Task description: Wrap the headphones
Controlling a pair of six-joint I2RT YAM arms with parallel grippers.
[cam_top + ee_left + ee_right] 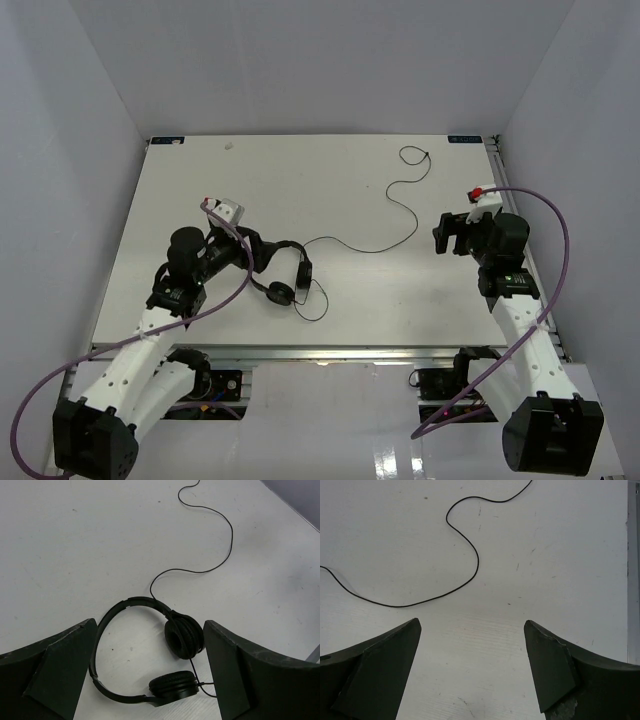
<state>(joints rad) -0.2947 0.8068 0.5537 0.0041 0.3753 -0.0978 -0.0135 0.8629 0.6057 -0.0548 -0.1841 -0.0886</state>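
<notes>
The black headphones (287,270) lie flat on the white table, left of centre, with both ear cups toward the near side. Their thin black cord (413,222) snakes right and back to a small loop at the far right. My left gripper (257,252) is open, just left of the headband. In the left wrist view the headphones (120,609) lie between and ahead of the open left gripper (150,624), with one ear cup (184,636) close to the right finger. My right gripper (443,234) is open and empty, and the cord (470,545) lies ahead of the right gripper (472,624).
White walls close in the table (300,190) on the left, far and right sides. The table's right edge (632,580) shows beside my right gripper. Thick purple cables (545,200) arch off both arms.
</notes>
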